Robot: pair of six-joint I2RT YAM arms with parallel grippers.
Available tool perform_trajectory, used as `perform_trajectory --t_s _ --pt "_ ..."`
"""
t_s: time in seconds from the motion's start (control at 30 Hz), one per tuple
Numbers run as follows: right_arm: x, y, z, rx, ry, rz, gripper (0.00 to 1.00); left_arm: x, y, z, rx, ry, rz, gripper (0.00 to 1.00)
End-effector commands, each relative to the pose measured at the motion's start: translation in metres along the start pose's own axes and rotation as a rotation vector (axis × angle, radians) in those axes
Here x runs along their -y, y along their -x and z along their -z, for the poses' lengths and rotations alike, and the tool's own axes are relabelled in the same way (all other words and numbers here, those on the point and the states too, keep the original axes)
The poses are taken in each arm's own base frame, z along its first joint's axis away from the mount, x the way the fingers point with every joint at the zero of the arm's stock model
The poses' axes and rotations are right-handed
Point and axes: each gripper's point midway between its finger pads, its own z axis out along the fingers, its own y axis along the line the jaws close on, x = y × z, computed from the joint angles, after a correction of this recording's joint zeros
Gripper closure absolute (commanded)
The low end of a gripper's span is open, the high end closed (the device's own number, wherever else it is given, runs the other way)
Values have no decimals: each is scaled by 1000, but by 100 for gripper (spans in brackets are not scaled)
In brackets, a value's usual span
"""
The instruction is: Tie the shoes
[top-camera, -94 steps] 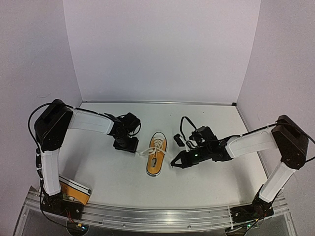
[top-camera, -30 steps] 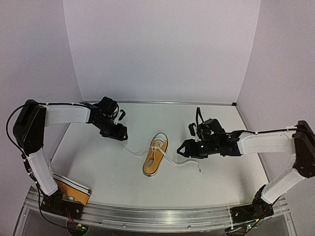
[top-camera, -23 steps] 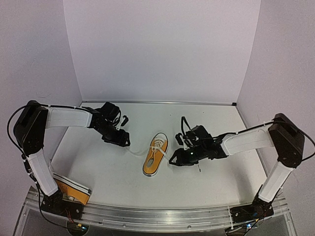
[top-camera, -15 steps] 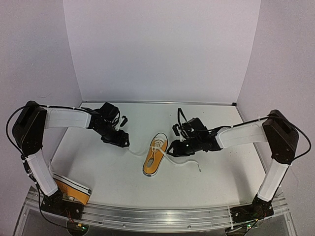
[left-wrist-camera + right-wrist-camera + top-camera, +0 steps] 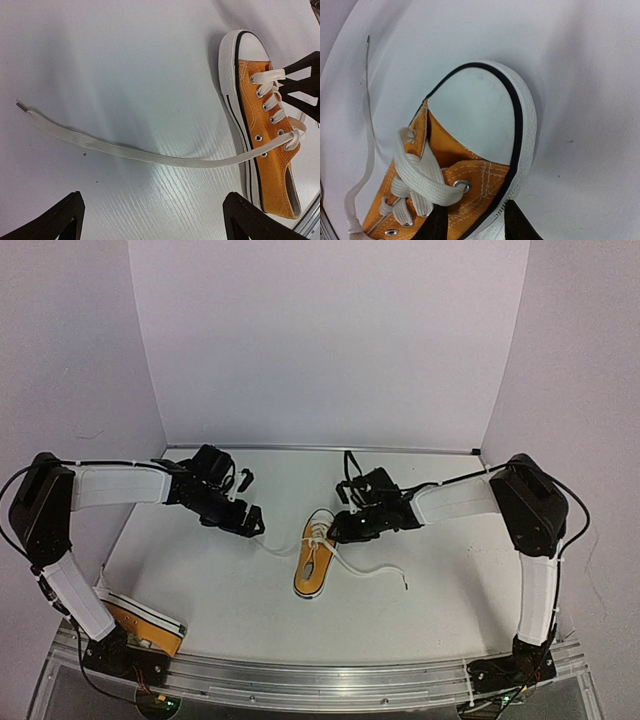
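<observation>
**A:** Mid-table (image 5: 440, 610), the shoe (image 5: 313, 565) lies toe away from the arm bases, heel toward them.

**B:** Nearer is the right gripper (image 5: 337, 529), jaws partly closed astride the toe-side rim. I can't tell if it has a grip.

**A:** The left gripper (image 5: 250, 521) is spread wide and empty. The lace (image 5: 140, 155) trails from the shoe toward it, loose.
</observation>
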Motion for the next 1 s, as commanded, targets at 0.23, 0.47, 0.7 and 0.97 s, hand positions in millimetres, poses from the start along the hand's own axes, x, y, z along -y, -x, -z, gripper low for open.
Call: perform_trajectory --t_s 0.23,0.47,0.7,0.97 --pt "-19 17 25 38 72 71 60 6 40 45 343 -21 -34 0" --pt "-21 -15 75 -6 122 154 34 29 27 43 280 -154 -126 0" --pt "-16 -56 58 -119 82 206 32 39 2 16 128 -212 -309 2" --pt "-23 -57 29 -151 61 270 40 34 -19 -23 6 -148 -474 16"
